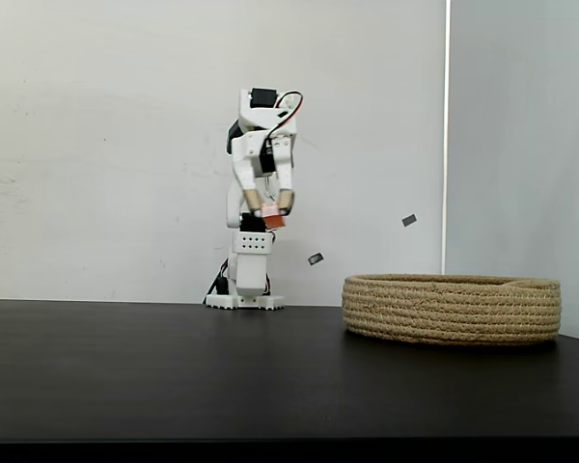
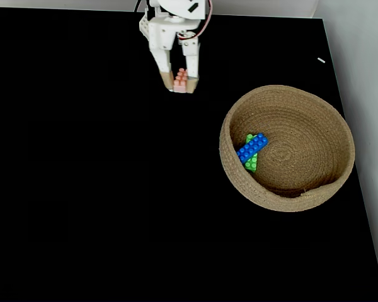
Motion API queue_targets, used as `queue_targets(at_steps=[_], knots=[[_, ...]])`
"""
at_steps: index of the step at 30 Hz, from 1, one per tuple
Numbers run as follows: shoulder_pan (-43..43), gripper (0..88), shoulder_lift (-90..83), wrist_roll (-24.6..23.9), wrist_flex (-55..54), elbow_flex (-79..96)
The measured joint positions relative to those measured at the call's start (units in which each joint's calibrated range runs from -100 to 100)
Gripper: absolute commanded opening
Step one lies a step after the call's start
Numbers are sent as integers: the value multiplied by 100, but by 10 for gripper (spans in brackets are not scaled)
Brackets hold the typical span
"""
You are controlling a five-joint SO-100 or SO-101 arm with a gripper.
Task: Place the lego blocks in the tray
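Note:
The white arm holds a pale pink lego block (image 1: 272,218) (image 2: 181,80) between its fingers, lifted well above the black table. The gripper (image 1: 271,209) (image 2: 179,82) is shut on that block, to the left of the tray in both fixed views. The tray (image 1: 452,310) (image 2: 315,107) is a low round basket of coiled tan rope on the table's right side. Inside it, against its left wall, a bright blue block (image 2: 252,146) lies across a green block (image 2: 251,162).
The arm's white base (image 1: 243,300) stands at the back of the black table. A pale wall rises behind it, with a corner line above the tray. Open black tabletop (image 2: 101,189) spreads to the left and front.

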Motion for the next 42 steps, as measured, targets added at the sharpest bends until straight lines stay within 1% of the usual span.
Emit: queue_targets(at_steps=[4, 11, 13, 14, 16, 18, 22, 25, 28, 31, 33, 34, 39, 42], knots=[[-700, 0, 738, -93, -715, -371], [-1319, 8, 2010, -88, -2249, -707], [-1482, 239, 2290, -83, -2607, -822], [-1547, 306, 2409, -83, -2736, -893], [-1629, 352, 2561, -83, -2899, -981], [-1669, 371, 2612, -83, -3021, -1016], [-1702, 378, 2629, -83, -3094, -1016], [-1661, 364, 2629, -83, -3021, -1016], [-1450, 328, 2383, -83, -2866, -840], [-1083, 207, 1781, 5, -2712, -300], [-749, 35, 1289, 137, -2696, 212], [-562, 0, 1026, 215, -2696, 521], [448, 0, -339, 747, -2696, 2271], [790, 0, -1111, 1011, -2696, 3305]])
